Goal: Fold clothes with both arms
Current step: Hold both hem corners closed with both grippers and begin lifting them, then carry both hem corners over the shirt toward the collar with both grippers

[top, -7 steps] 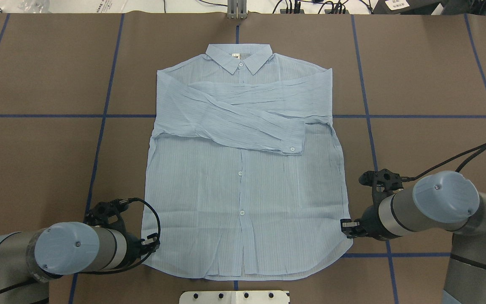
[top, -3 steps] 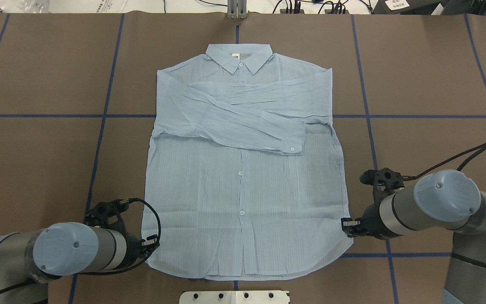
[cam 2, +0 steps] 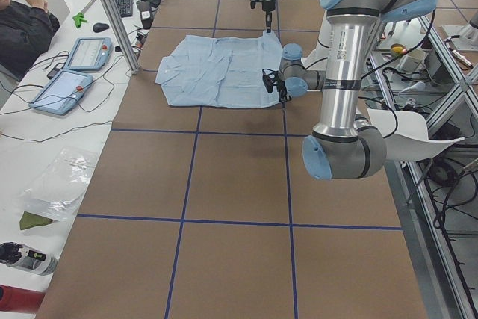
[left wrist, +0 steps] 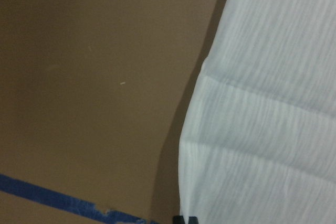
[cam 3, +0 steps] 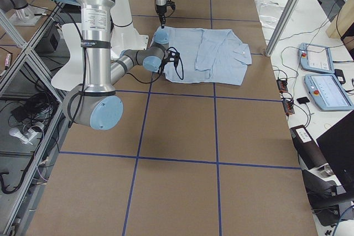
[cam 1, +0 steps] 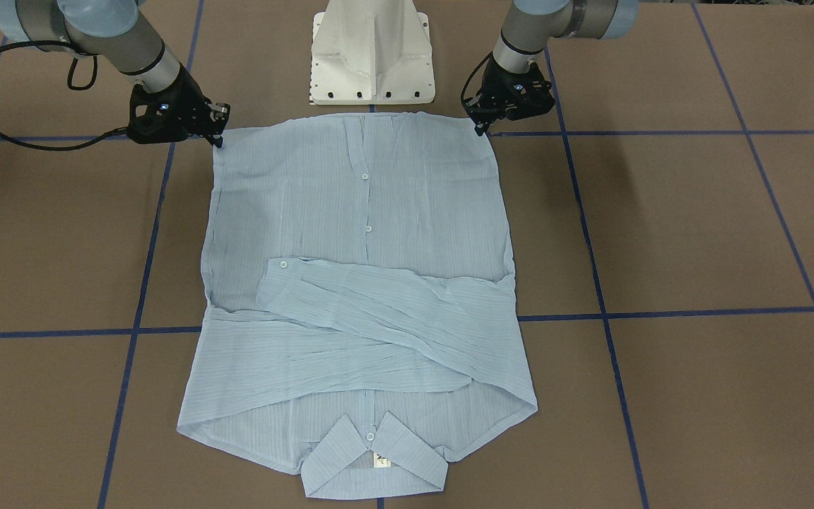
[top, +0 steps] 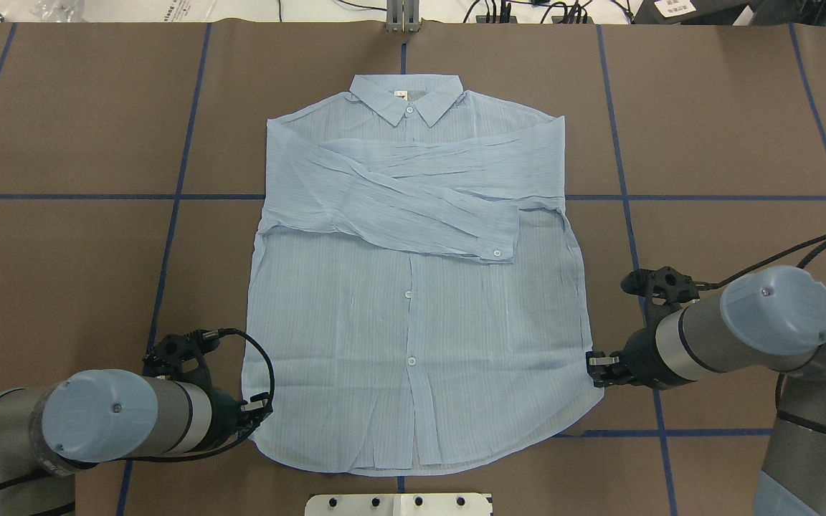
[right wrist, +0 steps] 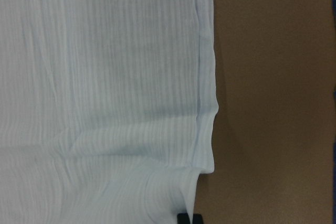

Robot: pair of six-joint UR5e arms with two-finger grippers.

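brown worktop right across the scene, blue tape lines cutting it into big squares. on the operators' side a white bench runs alongside it. there's one tablet-like pendant lying flat, a second one just beside it, a keyboard, a mouse, loose cables trailing. a clear plastic bag sits further along the bench. an aluminium post rises at the bench edge, and a seated person in dark clothes is at the corner. light is even, shadows soft.

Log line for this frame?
shirt flat, sleeves folded across | left gripper at hem corner | right gripper at hem corner | grip unclear
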